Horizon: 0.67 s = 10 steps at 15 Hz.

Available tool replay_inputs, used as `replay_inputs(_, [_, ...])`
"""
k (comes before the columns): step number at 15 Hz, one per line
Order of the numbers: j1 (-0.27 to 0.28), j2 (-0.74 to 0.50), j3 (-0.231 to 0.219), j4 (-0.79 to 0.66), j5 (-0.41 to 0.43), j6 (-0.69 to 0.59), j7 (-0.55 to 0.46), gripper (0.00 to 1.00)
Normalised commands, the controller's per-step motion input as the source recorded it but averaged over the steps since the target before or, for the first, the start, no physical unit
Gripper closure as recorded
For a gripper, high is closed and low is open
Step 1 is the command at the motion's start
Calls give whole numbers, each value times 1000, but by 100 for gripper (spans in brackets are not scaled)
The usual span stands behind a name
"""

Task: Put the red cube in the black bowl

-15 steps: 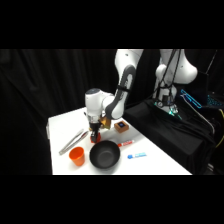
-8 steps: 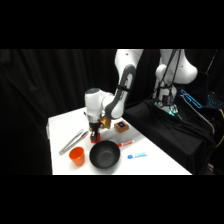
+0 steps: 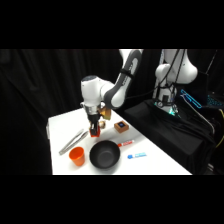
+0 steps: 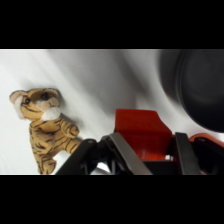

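The red cube (image 3: 95,132) is a small bright block held between the fingers of my gripper (image 3: 94,129), which comes down from above and is shut on it. The cube sits just behind the far left rim of the round black bowl (image 3: 105,155); it is lifted clear of the table. In the wrist view the red cube (image 4: 140,131) fills the space between the two dark fingers of the gripper (image 4: 152,150), and the black bowl (image 4: 197,85) curves across the upper right.
An orange cup (image 3: 76,156) stands left of the bowl, with metal tongs (image 3: 71,141) behind it. A toy tiger (image 4: 45,125) lies close behind the gripper. A brown block with a dark top (image 3: 121,126), a red item (image 3: 125,144) and a blue item (image 3: 136,155) lie to the right.
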Motion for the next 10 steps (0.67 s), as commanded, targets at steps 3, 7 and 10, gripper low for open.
replay_inputs(3, [88,-457,-39,-155,-218,-401,-50,75])
replay_inputs(7, [50,-418,61,-156,-184,-335,-66,75])
replay_inputs(10, [29,-358,111,-162,-142,-206,-61,75])
